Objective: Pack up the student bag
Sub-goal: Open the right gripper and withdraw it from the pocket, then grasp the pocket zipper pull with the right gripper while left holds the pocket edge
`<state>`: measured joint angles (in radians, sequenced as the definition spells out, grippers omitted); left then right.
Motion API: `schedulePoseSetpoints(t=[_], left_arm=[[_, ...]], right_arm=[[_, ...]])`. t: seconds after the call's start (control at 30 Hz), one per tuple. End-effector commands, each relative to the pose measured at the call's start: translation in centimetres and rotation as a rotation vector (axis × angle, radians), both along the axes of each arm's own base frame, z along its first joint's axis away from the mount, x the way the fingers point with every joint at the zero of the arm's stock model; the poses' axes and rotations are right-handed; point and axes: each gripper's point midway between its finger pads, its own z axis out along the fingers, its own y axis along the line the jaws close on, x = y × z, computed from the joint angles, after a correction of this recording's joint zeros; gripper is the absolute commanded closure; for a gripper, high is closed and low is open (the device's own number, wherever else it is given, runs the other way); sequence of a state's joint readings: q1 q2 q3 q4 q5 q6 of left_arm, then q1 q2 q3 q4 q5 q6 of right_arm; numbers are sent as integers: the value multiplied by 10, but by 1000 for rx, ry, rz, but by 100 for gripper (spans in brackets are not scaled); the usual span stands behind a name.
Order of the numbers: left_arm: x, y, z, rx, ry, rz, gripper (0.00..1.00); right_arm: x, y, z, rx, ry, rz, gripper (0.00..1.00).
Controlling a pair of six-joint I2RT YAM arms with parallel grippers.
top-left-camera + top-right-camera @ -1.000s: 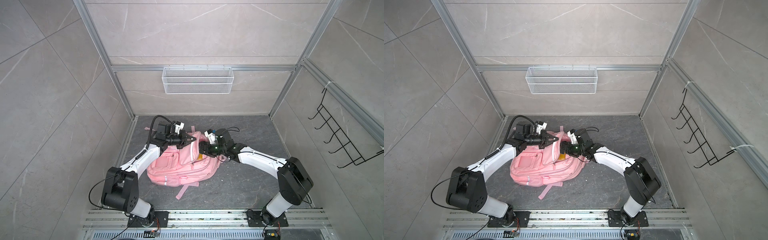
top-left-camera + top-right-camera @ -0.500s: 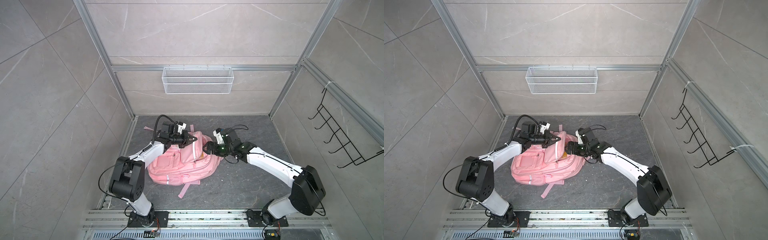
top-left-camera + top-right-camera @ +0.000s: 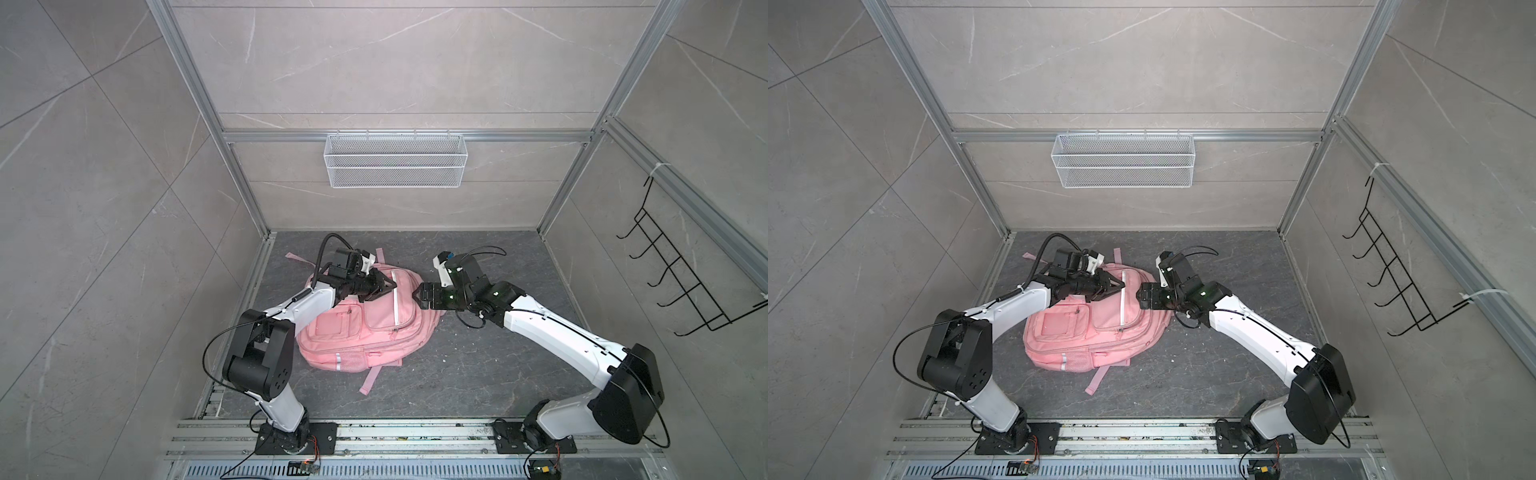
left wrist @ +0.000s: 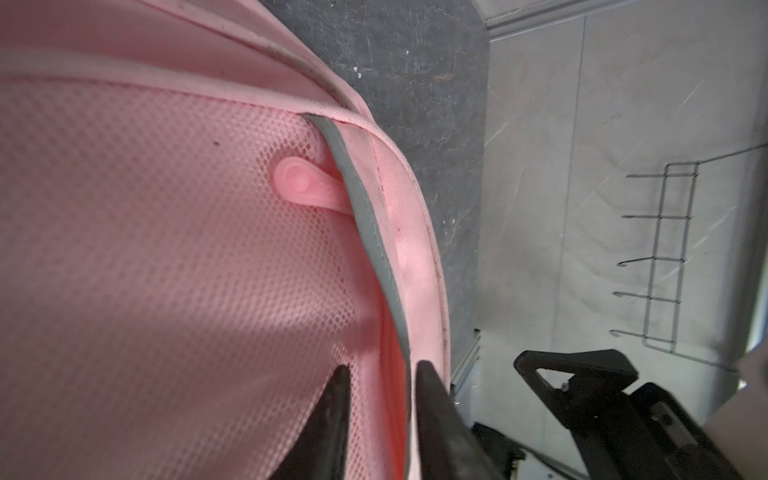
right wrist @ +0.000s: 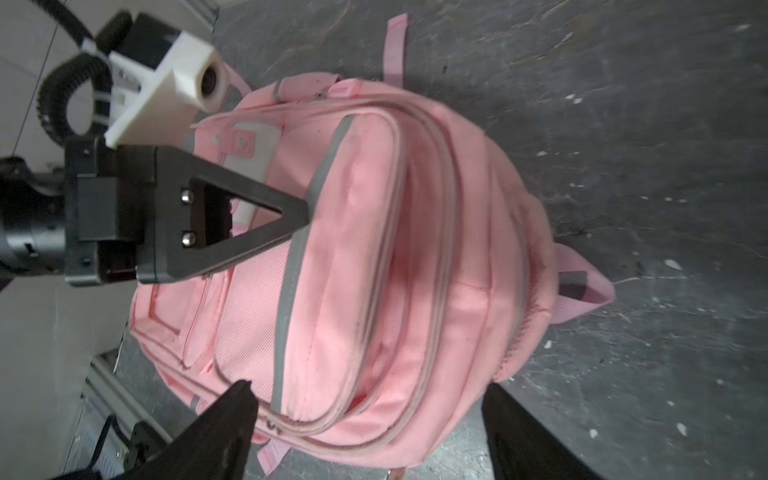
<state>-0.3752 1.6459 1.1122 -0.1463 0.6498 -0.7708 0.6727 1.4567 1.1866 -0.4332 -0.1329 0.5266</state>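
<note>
- Now, the student bag [image 3: 374, 328] lies flat on the dark counter [image 3: 478, 365], front pockets up, between your two arms and nearer the left one.
- Your left pincer [image 4: 382, 368] sits on the bag w/ jaws a little apart, astride the grey piped seam [image 4: 365, 232]. Nothing looks clamped.
- Your right pincer [image 5: 368, 386] is spread wide and empty, right at the bag's edge on its own arm's side.
- Risk 1: close the left jaws where they are & you prob. nip mesh [image 4: 145, 249] or seam, not the zip pull [image 4: 301, 183], which lies clear of the tips. Open-weave mesh can snag on pointed tips.
- Risk 2: the bag is soft padded fabric w/ no stiff frame, and the counter looks smooth. Pull w/ one arm only & it likely slides or folds.
- Risk 3: both pincers sit close together over the bag, so a quick reach could knock them.
- Risk 4: a loose webbing strap [image 3: 370, 378] trails on the counter & could hook a finger.
- Textures: ribbed woven shell, rounded bulging pockets, flat rubbery round-ended pull, matte grey strips.
</note>
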Motion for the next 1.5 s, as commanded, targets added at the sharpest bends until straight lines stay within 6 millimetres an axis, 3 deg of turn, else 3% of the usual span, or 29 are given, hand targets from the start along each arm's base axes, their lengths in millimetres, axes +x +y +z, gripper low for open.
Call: schedulePoseSetpoints(t=[0.0, 0.2, 0.3, 0.4, 0.57, 0.83, 0.9, 1.13, 1.27, 1.37, 1.47], left_arm=[[-17, 20, 37, 56, -46, 39, 52], [-78, 55, 28, 109, 35, 121, 35], [-96, 64, 18, 124, 80, 133, 22], [-102, 66, 10, 119, 103, 143, 18], [-97, 63, -3, 89, 118, 165, 24], [-91, 57, -18, 73, 138, 154, 27], [-92, 54, -20, 66, 146, 138, 28], [-100, 49, -22, 71, 155, 57, 44], [-103, 46, -24, 74, 162, 13, 48], [-102, 45, -21, 79, 148, -3, 49], [-101, 45, -20, 85, 141, -13, 49]], right_arm=[[-18, 29, -12, 10, 7, 182, 15], [-50, 48, -40, -65, 69, 341, 17], [-63, 50, -52, -112, 92, 370, 19], [-70, 52, -62, -134, 117, 366, 22], [-75, 58, -77, -189, 140, 354, 36], [-68, 63, -97, -197, 162, 260, 45], [-64, 66, -102, -190, 167, 222, 51], [-54, 80, -113, -149, 177, 116, 59], [-52, 88, -115, -123, 178, 89, 56], [-50, 92, -116, -109, 172, 81, 38], [-48, 92, -122, -123, 180, 72, 39]])
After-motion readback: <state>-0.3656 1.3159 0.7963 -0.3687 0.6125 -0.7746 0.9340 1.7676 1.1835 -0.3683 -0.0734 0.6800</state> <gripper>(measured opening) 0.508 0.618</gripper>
